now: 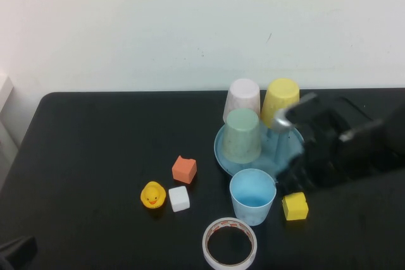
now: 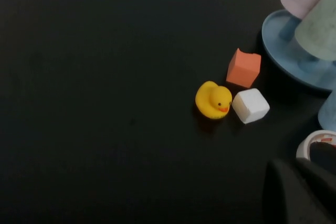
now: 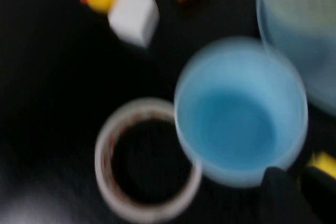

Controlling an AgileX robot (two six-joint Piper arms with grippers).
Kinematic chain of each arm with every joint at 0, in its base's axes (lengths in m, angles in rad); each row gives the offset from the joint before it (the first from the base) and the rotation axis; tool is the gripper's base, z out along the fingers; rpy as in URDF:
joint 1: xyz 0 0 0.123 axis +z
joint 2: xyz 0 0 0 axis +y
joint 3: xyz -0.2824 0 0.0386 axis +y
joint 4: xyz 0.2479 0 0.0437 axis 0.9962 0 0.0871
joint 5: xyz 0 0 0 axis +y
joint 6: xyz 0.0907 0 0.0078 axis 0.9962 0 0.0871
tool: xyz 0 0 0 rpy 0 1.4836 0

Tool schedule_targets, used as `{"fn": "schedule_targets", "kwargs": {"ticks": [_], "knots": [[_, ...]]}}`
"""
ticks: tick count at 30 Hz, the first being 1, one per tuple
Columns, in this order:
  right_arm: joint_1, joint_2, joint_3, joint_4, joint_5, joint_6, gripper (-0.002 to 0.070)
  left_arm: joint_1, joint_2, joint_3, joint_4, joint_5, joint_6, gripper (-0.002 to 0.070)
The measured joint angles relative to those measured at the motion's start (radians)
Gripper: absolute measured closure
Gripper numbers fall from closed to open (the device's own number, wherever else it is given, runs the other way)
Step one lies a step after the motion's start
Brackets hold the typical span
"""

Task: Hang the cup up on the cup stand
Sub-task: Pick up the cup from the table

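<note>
The light blue cup (image 1: 253,195) stands upright, mouth up, on the black table just in front of the cup stand (image 1: 288,150). The stand is a round blue dish with posts. A mint green cup (image 1: 242,135), a pale pink cup (image 1: 242,98) and a yellow cup (image 1: 280,100) hang upside down on it. My right gripper (image 1: 292,180) is low beside the cup's right side, slightly open and empty. In the right wrist view the cup (image 3: 240,109) fills the middle and the gripper (image 3: 297,178) sits at its rim. My left gripper (image 1: 16,252) is parked at the front left, shut (image 2: 302,170).
A tape roll (image 1: 230,243) lies in front of the cup. A yellow block (image 1: 295,206) sits right of the cup, by my right gripper. An orange block (image 1: 184,169), a white cube (image 1: 179,198) and a yellow duck (image 1: 152,195) lie to the left.
</note>
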State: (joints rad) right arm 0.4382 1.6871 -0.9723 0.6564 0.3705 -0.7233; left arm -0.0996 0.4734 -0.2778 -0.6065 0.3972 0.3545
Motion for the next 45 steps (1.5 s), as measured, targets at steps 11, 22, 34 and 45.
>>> {"fn": "schedule_targets", "kwargs": {"ticks": [11, 22, 34, 45], "knots": [[0.005, 0.196, -0.203, -0.047, 0.012, 0.004, 0.0277, 0.000, 0.000, 0.000, -0.012, -0.011, 0.007, 0.0677], [0.005, 0.333, -0.207, -0.055, 0.012, 0.004, 0.0298, 0.000, 0.000, 0.000, -0.014, -0.032, 0.030, 0.0677], [0.005, 0.354, -0.209, -0.049, 0.022, 0.004, 0.0649, 0.000, 0.000, 0.000, -0.014, -0.041, 0.042, 0.0676], [0.005, 0.167, -0.296, 0.004, 0.218, -0.005, 0.0657, 0.000, 0.000, 0.000, -0.163, -0.043, 0.054, 0.0676]]}}
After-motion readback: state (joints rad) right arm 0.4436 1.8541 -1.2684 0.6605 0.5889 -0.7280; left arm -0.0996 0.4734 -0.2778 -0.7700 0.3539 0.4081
